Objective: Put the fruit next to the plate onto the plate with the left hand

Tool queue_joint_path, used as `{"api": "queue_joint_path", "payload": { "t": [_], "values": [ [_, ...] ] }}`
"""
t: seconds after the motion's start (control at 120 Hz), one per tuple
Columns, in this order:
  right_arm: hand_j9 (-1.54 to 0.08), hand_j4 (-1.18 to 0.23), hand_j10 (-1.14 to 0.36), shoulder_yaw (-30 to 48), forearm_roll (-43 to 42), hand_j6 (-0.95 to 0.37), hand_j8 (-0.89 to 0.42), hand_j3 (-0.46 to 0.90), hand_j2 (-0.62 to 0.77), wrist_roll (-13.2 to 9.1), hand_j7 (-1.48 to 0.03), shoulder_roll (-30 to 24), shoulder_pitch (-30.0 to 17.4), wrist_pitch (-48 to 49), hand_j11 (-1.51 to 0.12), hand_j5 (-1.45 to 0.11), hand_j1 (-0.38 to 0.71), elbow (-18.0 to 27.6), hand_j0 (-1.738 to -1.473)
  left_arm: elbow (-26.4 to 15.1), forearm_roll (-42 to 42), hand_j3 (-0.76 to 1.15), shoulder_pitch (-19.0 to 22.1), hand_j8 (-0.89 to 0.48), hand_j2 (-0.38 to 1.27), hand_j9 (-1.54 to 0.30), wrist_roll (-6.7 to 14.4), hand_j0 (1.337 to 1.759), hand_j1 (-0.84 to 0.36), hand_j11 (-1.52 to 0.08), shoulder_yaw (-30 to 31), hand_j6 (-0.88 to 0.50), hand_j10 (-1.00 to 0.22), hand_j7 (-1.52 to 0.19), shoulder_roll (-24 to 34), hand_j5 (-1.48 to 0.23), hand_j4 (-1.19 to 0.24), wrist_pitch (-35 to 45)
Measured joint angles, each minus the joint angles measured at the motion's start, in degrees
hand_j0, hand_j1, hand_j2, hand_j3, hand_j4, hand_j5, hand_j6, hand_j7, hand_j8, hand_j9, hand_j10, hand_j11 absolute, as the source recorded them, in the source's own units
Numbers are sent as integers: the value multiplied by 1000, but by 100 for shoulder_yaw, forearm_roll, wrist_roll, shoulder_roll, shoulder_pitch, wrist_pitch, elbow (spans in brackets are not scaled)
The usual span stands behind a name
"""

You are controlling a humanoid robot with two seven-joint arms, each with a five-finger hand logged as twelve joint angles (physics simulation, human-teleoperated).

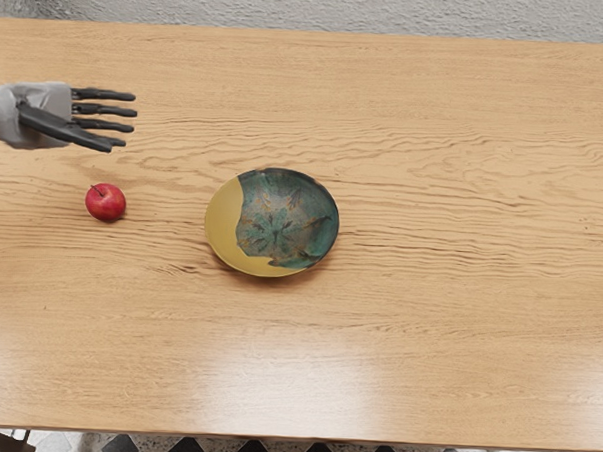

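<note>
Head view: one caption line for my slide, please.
Left robot hand open near a red apple lying beside the plate.

A small glossy red apple [105, 201] sits upright, stem up, on the left of the scene, apart from a round yellow plate [221, 226] with a teal leaf-patterned glaze, lying flat and empty near the middle.

Wooden table [457, 323], pale grain running left to right, fills the view. On it: red apple [105, 201] at left; round plate [221, 228] near centre (yellow rim, teal leaf-like glaze). Apple and plate well apart.
</note>
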Motion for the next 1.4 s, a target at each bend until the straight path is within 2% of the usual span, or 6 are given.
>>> {"api": "queue_joint_path", "payload": {
  "t": [0.167,0.4,0.508,0.683,1.008,1.4],
  "values": [
    [-34,-26,-26,-4,-7,-26,-26,0,-5,1,-34,0,-10,-1,-34,-34,-318,-12,-1658,-25,40,0,-23,-245,49,-320,33,1658,53,-320,8,-245,-245,-320,0,-320,-245,-5],
    [-34,-26,-26,-2,-9,-26,-26,0,-5,-6,-34,0,-14,-1,-34,-34,-318,-18,-1658,-224,1527,0,-1105,-245,50,-320,54,1658,54,-320,105,-245,-246,-320,90,-320,-246,-6],
    [-34,-26,-26,-3,-8,-26,-26,0,-5,-7,-34,0,-14,-1,-34,-34,-318,-19,-1658,-268,2148,0,-2434,-246,49,-320,57,1658,53,-320,1150,-246,-246,-321,91,-321,-246,-4],
    [-34,-26,-26,-3,-9,-26,-26,0,-5,-7,-34,0,-13,-1,-34,-34,-318,-19,-1658,-455,2477,0,-2616,-248,50,-321,769,1658,54,-321,2024,-248,-247,-321,-122,-321,-248,-5],
    [-34,-26,-26,-1,-9,-26,-26,0,-5,-7,-34,0,-14,-1,-34,-34,-318,-19,-1658,-2463,1882,0,-5227,-250,50,-322,1092,1658,52,-322,5338,-250,-249,-322,-347,-323,-250,996],
    [-34,-26,-26,-5,-8,-26,-26,0,-5,-7,-34,0,-13,-1,-34,-34,-318,-19,-1658,-3015,1463,0,-5608,-250,50,-324,1112,1658,51,-324,7497,-251,-250,-324,-1583,-324,-250,2764]
  ]
}}
